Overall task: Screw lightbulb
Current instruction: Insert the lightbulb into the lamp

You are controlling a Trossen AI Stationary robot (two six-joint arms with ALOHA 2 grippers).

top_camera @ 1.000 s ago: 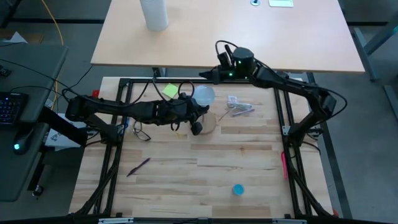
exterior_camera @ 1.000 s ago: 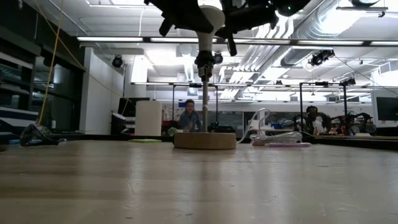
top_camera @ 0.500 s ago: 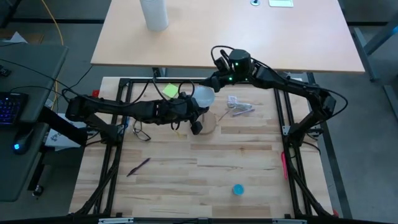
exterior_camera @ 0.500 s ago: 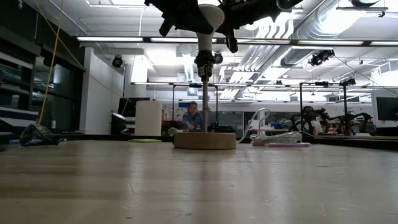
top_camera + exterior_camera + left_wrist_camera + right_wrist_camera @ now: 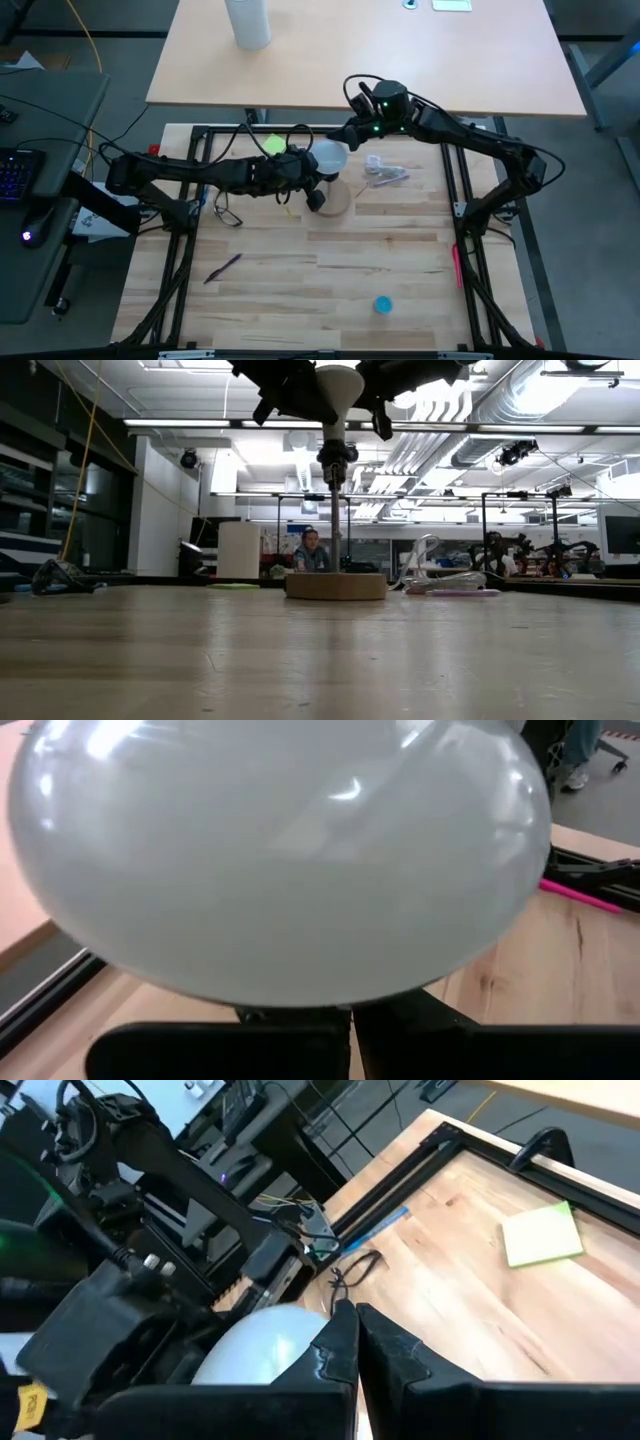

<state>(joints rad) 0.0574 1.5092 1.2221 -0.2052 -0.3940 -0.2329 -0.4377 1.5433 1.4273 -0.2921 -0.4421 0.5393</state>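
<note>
Overhead, lightbulb (image 5: 329, 156) hides socket; left claw (image 5: 312, 182), right claw (image 5: 345, 133) both clenched, empty.

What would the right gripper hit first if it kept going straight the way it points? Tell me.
Most likely the lightbulb: the right gripper, shut, points at the white globe just past its fingertips. Behind that sits the left gripper. Depth is unclear, so it may already touch.

One lightbulb (image 5: 329, 156). One round wooden base (image 5: 340, 196). Two arms, two grippers: left gripper (image 5: 312, 178), right gripper (image 5: 347, 134). One white cylinder (image 5: 248, 22). One yellow sticky pad (image 5: 273, 145). One blue cap (image 5: 383, 304). One pink pen (image 5: 456, 266). One person (image 5: 311, 550) in room behind bench.
</note>
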